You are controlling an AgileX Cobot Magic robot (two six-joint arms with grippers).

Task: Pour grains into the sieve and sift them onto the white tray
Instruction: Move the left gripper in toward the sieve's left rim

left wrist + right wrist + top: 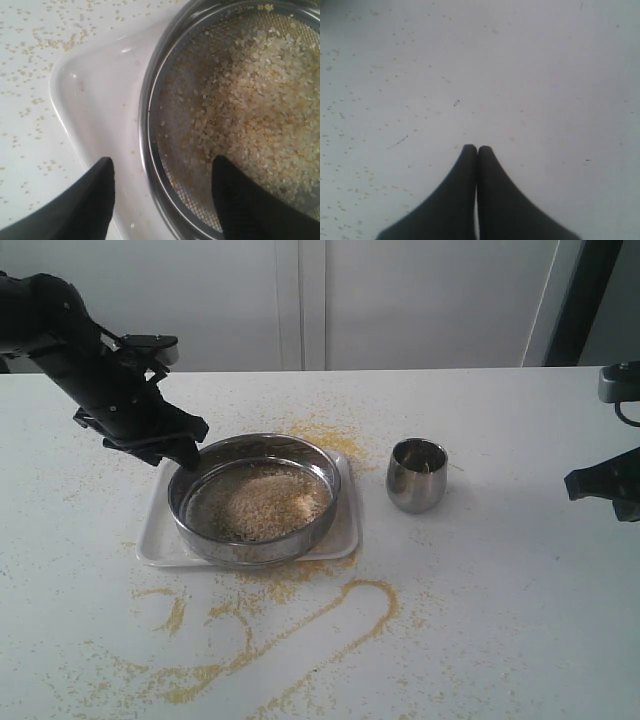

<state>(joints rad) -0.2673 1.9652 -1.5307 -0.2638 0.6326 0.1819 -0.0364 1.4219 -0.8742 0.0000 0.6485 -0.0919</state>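
The grains (pixel 262 502) lie heaped in the sieve (pixel 255 552), which sits on the white tray (pixel 152 540); the steel cup (pixel 416 476) stands upright beside it, so sifting looks like the step in hand. The left gripper (pixel 162 160) stands wide open, straddling the sieve's rim and holding nothing. The right gripper (pixel 477 148) is closed and empty over the bare table (pixel 500 590). The next move probably calls for clamping the rim and shaking gently.
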